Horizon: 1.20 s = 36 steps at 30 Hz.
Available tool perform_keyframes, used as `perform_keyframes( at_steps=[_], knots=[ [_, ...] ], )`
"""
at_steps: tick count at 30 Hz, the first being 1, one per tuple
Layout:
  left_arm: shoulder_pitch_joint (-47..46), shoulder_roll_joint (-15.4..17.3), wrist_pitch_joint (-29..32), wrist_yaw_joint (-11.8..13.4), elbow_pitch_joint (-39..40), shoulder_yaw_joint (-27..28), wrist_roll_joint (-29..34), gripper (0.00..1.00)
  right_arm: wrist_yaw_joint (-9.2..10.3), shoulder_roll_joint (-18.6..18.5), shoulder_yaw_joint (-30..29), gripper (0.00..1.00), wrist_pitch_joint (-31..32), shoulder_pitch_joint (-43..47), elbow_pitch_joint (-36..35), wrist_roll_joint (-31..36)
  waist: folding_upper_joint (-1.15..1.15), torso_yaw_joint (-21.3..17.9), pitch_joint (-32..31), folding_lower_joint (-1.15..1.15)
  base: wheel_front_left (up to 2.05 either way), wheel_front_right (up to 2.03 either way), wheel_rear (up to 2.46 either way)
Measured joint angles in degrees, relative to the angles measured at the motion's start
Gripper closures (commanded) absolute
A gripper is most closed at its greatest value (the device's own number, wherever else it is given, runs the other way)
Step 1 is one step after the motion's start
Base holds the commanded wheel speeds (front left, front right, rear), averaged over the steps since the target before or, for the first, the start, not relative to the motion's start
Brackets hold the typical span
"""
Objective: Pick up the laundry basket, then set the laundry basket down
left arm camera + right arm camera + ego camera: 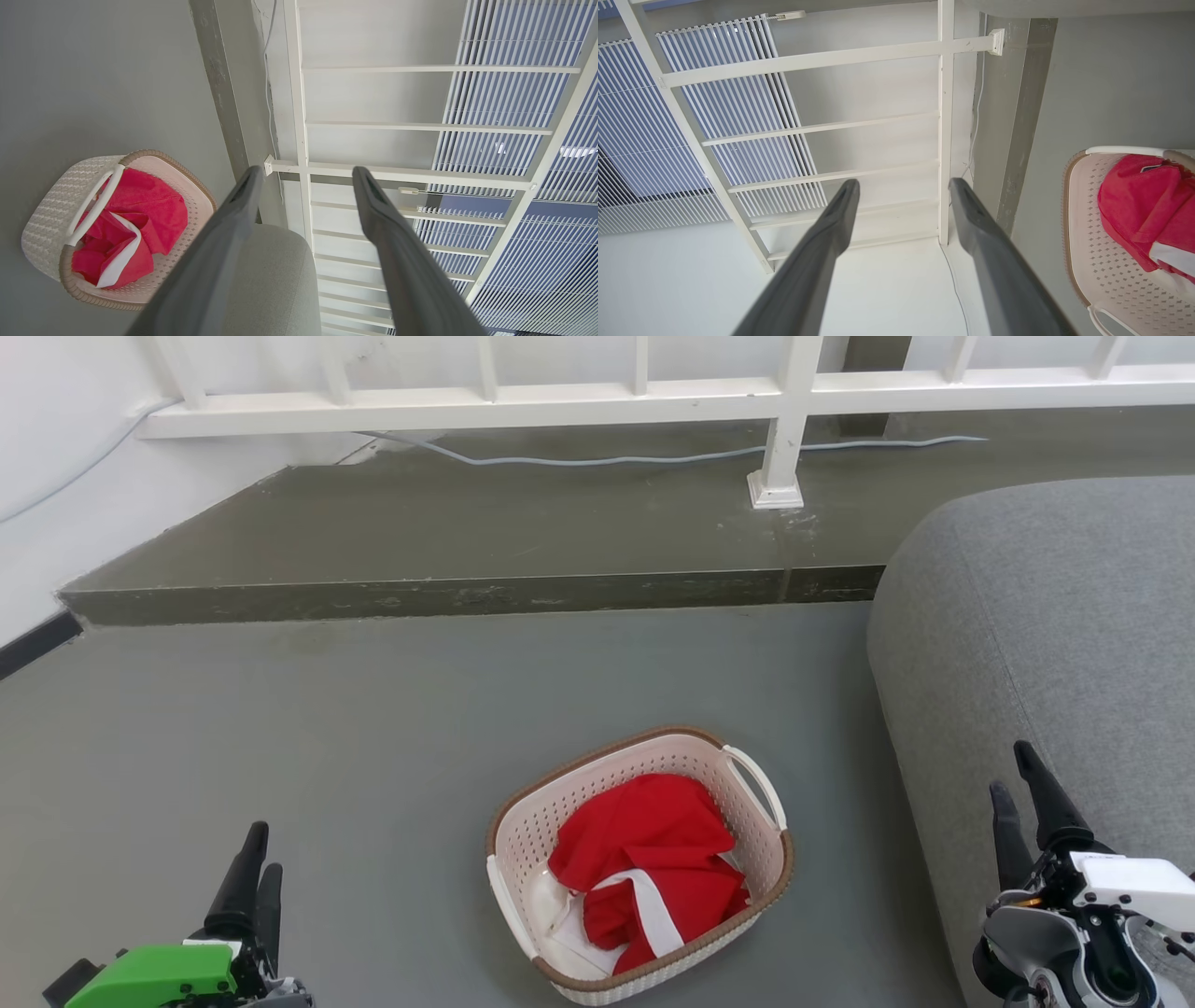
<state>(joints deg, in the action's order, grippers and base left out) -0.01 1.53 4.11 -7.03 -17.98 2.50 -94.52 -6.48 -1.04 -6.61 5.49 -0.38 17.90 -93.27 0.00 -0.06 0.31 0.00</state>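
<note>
Reaching for the laundry basket (527, 826), which sat on the near floor (373, 737) just left of the sofa (1036, 616), we judged our left gripper (261, 857) and right gripper (1011, 770), both spread open and empty, should take its opposite loop handles (758, 786) together, lifting level.

Small cream-white perforated plastic laundry basket (537, 821), rounded-rectangular, with a brown woven-look rim band and a white loop handle on each short end. Upright, open top, flat on the grey floor (327, 737). Sits at 6 o'clock in head view, just right of centre. Long axis runs 8 to 2 o'clock. Crumpled red cloth (653, 840) with white band inside.
</note>
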Motion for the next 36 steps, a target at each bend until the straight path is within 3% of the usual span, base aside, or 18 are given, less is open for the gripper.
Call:
perform_keyframes(
  at_steps=[17, 36],
  knots=[
    [-0.3, 1.1, -3.8, 0.0, 1.9, -3.2, 7.7, 0.00, -0.01, -1.5, 3.5, 0.00, -3.1, -0.4, -3.1, 6.1, 0.00, -0.2, 0.4, 0.00, 0.00, 0.00, 0.00],
    [-1.8, 3.4, -7.3, 0.0, 2.5, -7.4, 26.2, 0.00, -0.03, -6.0, 11.2, 0.00, -8.1, -1.8, -4.4, 18.4, 0.00, -0.2, 0.7, 0.00, 0.00, 0.00, 0.00]
  ],
)
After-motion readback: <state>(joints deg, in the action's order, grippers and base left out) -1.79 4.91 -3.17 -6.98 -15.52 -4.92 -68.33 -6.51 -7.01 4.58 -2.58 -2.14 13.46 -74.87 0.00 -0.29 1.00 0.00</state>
